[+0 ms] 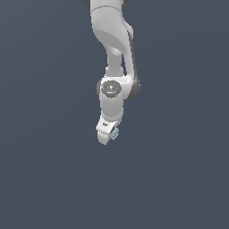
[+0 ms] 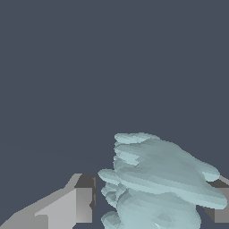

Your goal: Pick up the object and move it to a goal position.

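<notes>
The object [image 2: 156, 179] is a small pale teal-blue ribbed piece with stacked ridges. In the wrist view it fills the space between my two grey fingers [image 2: 82, 201], and it covers most of the other finger. My gripper [image 2: 152, 203] is shut on it. In the exterior view the white gripper [image 1: 108, 136] hangs tilted from the arm in the middle of the picture. The object [image 1: 115, 133] sticks out at the gripper's tip, toward the exterior view's right. Most of it is hidden by the hand there.
A plain dark grey-blue surface [image 1: 44, 179] fills both views around the arm. The white arm [image 1: 112, 44] comes down from the top middle of the exterior view. No goal mark shows.
</notes>
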Action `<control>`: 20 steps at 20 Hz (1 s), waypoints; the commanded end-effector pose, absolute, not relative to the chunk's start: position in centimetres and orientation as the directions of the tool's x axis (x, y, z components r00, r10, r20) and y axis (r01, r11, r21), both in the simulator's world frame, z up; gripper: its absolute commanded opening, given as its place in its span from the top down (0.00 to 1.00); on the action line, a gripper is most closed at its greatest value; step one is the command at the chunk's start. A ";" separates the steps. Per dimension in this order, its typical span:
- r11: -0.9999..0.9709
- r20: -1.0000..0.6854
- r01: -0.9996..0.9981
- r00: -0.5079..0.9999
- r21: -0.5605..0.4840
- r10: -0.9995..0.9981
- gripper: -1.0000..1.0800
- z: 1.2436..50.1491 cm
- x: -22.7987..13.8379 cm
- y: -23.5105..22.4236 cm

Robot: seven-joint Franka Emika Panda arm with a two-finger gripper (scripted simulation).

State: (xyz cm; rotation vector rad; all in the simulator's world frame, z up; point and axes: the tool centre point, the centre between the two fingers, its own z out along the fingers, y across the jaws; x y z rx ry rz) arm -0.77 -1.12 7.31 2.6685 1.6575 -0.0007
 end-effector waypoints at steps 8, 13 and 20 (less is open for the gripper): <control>-0.443 -0.001 0.896 0.443 0.001 0.896 1.00 15.1 -2.7 -5.5; -0.443 0.001 0.897 0.443 0.000 0.897 1.00 20.5 -4.0 -8.4; -0.442 0.003 0.897 0.442 0.000 0.897 1.00 28.2 -5.7 -12.6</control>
